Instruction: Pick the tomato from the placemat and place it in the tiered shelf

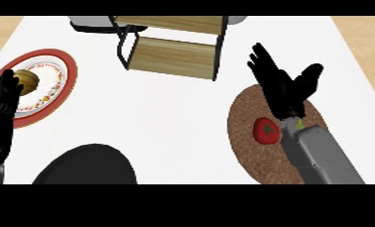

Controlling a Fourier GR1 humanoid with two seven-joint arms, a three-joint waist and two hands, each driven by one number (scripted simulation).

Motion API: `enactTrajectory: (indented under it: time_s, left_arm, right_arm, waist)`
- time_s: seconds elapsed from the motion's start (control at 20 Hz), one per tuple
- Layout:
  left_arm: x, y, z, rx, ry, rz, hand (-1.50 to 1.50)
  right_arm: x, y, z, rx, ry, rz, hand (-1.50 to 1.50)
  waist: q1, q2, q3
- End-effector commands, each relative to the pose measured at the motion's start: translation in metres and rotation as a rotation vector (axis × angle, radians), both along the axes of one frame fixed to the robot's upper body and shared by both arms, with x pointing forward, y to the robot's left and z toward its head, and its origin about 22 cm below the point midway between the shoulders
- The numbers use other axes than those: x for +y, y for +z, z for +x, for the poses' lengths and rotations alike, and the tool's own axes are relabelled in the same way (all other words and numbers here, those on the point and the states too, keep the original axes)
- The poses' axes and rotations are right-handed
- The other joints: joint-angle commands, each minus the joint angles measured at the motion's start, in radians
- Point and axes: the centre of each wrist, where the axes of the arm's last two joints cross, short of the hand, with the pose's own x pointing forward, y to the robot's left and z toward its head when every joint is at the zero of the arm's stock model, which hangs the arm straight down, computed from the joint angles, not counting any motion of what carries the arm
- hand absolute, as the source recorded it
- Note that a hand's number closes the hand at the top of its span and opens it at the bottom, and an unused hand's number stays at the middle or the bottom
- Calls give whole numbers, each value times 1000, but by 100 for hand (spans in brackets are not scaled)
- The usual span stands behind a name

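Tomato [266, 130] sits red and round on the brown woven placemat [253, 144], a green stem mark on its top, a little left of the mat's middle. I see nothing touching it. My right hand [287, 86] hangs over the far part of the same mat, above the tomato in the picture and slightly to its right, so the fruit lies near the wrist rather than under the fingers. That hand is spread wide: fingers straight and fanned toward the upper left, thumb out to the right, nothing in it. The grey right forearm [321, 154] runs from the lower edge up across the mat's right side, just beside the tomato; I cannot tell whether it brushes it.

Farther up the white counter [176, 117], well apart from the mat, stands the tiered shelf [176, 47], with two wooden boards in a black frame, the upper board set behind the lower one. Grey shapes show behind its top corners.

At the left edge, a red-rimmed plate [50, 80] carries a small brownish round thing. My left hand [9, 92] rests there at the plate's left rim, fingers up and relaxed. A black rounded shape [88, 166] fills the lower left.
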Motion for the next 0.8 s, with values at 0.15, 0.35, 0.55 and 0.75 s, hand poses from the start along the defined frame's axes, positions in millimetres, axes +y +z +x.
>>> enactTrajectory:
  time_s: [0.15, 0.35, 0.55, 0.75]
  left_arm:
    - [-34, 3, 19, -30, -50, -134, 0]
    - [-69, -3, 17, -3, -108, -229, 0]
    - [-77, 14, 30, -1, -125, -234, 0]
    - [-75, 5, 23, 13, -115, -238, 0]
  right_arm:
    - [-19, 28, 2, -197, 175, -95, 150]
    - [-58, 11, 9, -126, -187, -169, -150]
    - [-85, -4, -23, -262, 4, 42, -150]
    - [-128, 58, -23, -307, 240, -104, -150]
  waist:
    - [14, 6, 22]
    - [9, 7, 22]
    - [6, 6, 23]
    - [-1, 3, 22]
